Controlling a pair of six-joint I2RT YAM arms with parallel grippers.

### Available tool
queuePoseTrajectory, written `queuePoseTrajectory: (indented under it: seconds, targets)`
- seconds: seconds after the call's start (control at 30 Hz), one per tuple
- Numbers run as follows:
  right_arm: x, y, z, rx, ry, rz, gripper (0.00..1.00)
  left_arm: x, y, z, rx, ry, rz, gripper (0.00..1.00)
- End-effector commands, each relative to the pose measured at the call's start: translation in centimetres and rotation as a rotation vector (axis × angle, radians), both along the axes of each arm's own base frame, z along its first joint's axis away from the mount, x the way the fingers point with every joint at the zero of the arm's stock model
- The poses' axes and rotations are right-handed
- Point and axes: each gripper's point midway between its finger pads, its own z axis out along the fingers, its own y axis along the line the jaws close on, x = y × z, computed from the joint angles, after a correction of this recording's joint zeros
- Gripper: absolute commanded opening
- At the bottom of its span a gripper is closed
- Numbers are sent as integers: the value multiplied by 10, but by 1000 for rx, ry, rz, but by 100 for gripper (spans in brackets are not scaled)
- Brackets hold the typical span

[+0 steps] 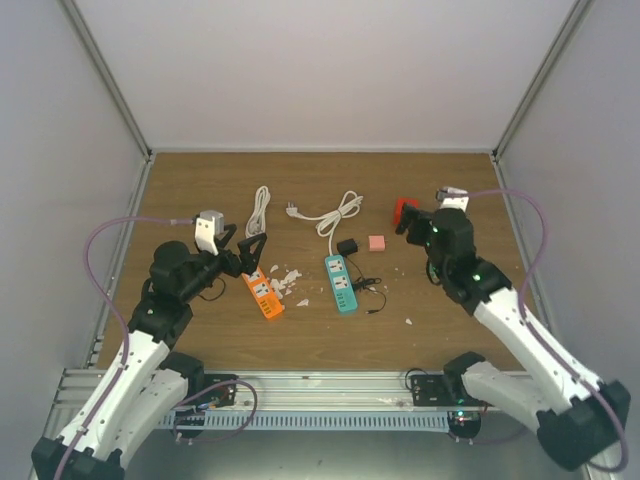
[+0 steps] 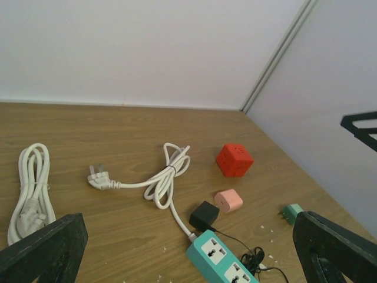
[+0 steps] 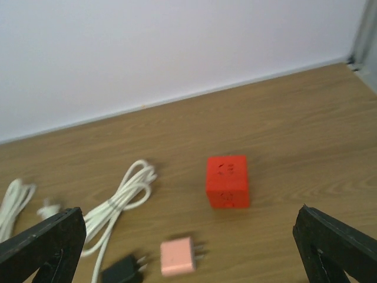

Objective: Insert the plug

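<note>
The plug (image 1: 347,247), a small black boxy adapter, lies on the wooden table just beyond the far end of the teal power strip (image 1: 341,283). Its thin black wire (image 1: 368,290) is bunched beside the strip. The plug also shows in the left wrist view (image 2: 204,215) and at the bottom edge of the right wrist view (image 3: 122,271). My left gripper (image 1: 258,252) is open and empty, above the orange power strip (image 1: 262,292), left of the plug. My right gripper (image 1: 412,225) is open and empty, next to the red cube socket (image 1: 403,208), right of the plug.
A pink adapter (image 1: 376,243) lies just right of the plug. The teal strip's coiled white cord (image 1: 338,215) and a second white cord (image 1: 259,210) lie further back. A small green plug (image 2: 291,213) sits at the right. White crumbs (image 1: 288,275) are scattered between the strips.
</note>
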Motion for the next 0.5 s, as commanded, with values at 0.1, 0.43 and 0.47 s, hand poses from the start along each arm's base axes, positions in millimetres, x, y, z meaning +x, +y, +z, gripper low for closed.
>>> queuePoseTrajectory:
  seconds: [0.1, 0.43, 0.47]
  targets:
    - [32, -28, -37, 185, 120, -305, 100, -1, 4, 12, -13, -30, 26, 99]
    - [8, -102, -127, 555, 485, -672, 99, 1, 8, 5, -12, -8, 55, 99]
    - [7, -108, -144, 570, 545, -689, 100, 2, 9, 4, -11, -4, 58, 99]
